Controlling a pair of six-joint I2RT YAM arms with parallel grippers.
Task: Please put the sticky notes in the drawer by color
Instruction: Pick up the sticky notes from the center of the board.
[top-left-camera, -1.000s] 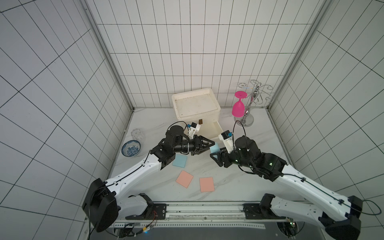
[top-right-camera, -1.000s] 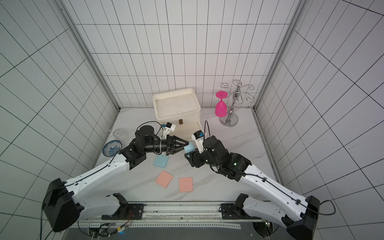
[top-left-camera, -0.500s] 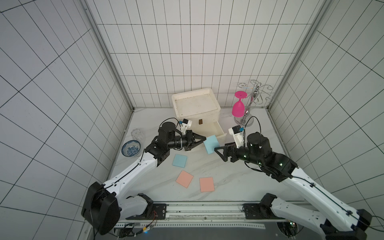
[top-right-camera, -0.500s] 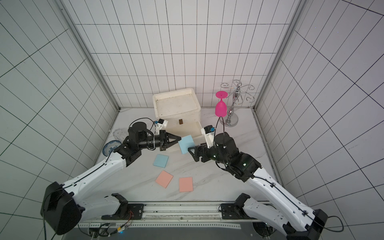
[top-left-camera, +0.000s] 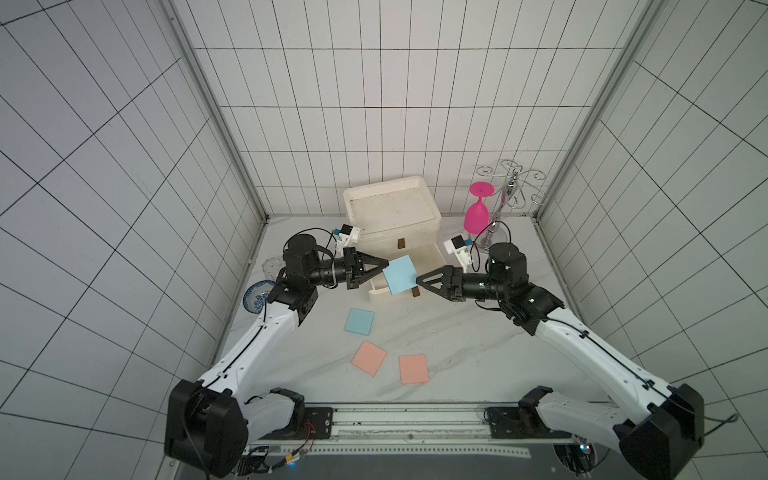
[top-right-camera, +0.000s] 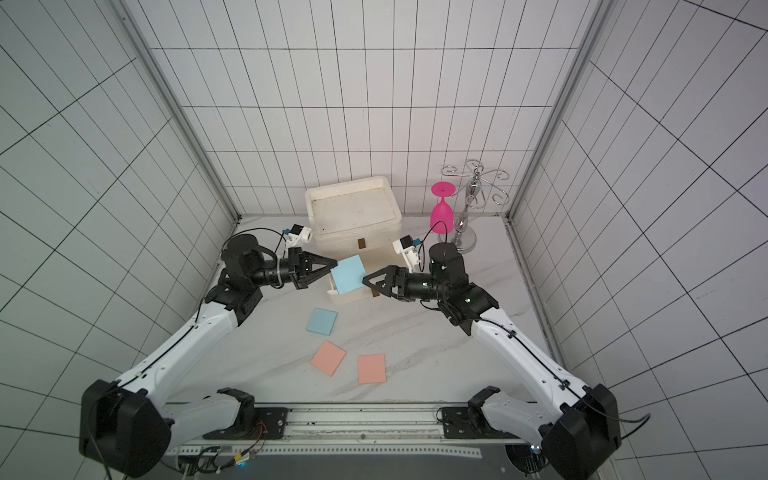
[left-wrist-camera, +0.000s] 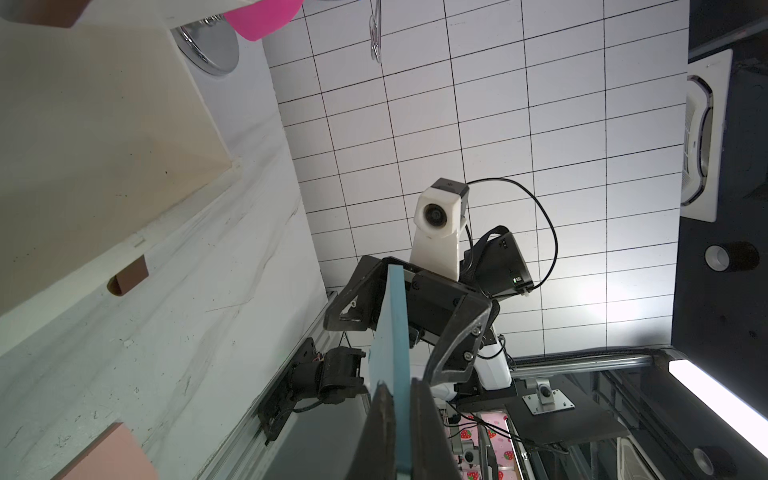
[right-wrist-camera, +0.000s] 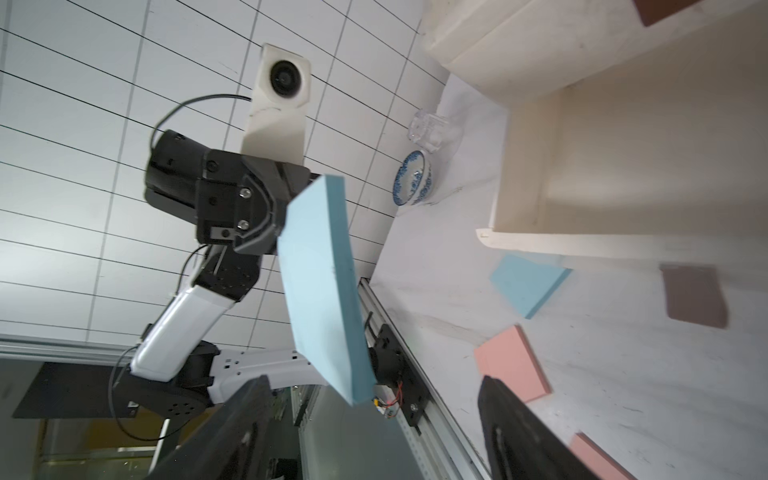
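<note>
A light blue sticky note pad hangs on edge above the pulled-out bottom drawer of the cream chest. My left gripper is shut on one edge of it. My right gripper stands open at the pad's opposite corner, its fingers wide of the paper. A second blue pad and two pink pads lie flat on the table in front of the chest.
A pink goblet and a chrome glass rack stand right of the chest. A blue-patterned bowl and a clear glass sit by the left wall. The arms' rail runs along the front edge.
The blue pad passed from my right gripper to my left, which shut on it. The right gripper opened and drew back a little. Both arms rose toward the open drawer.
</note>
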